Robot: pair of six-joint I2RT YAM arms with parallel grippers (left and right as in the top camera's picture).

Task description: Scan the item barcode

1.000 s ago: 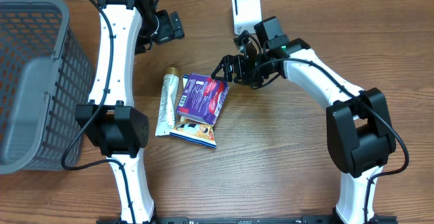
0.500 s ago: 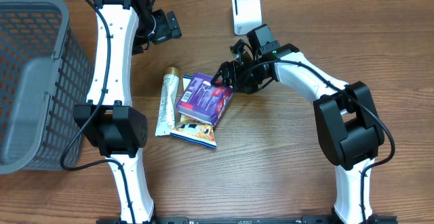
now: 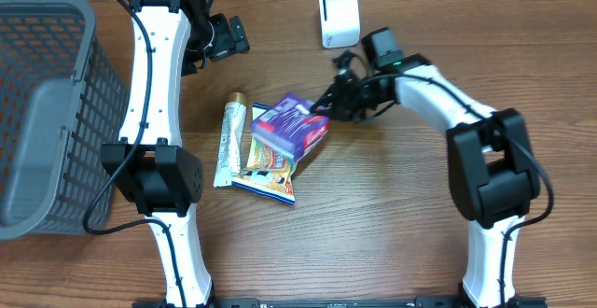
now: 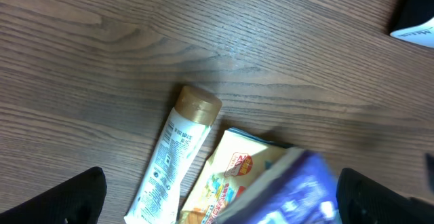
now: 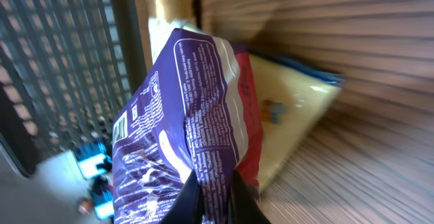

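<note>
Lifted since the preceding frames, the purple packet [image 3: 291,128] now tilts up at one edge. That edge is pinched between the closed jaws of the right gripper [image 3: 327,113], which earlier stood open beside it. Beneath the packet lies a yellow snack packet [image 3: 268,172], with a tube [image 3: 227,146] just beyond. Behind the right jaws stands the white scanner [image 3: 339,15]. Left gripper [image 3: 230,37]: jaws wide, holding nothing, tube below them.

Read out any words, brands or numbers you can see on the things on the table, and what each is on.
No text is readable.
White print on the purple packet: too blurred.
Dark print on the tube: too small.
Red logo on the yellow packet: blurred.
</note>
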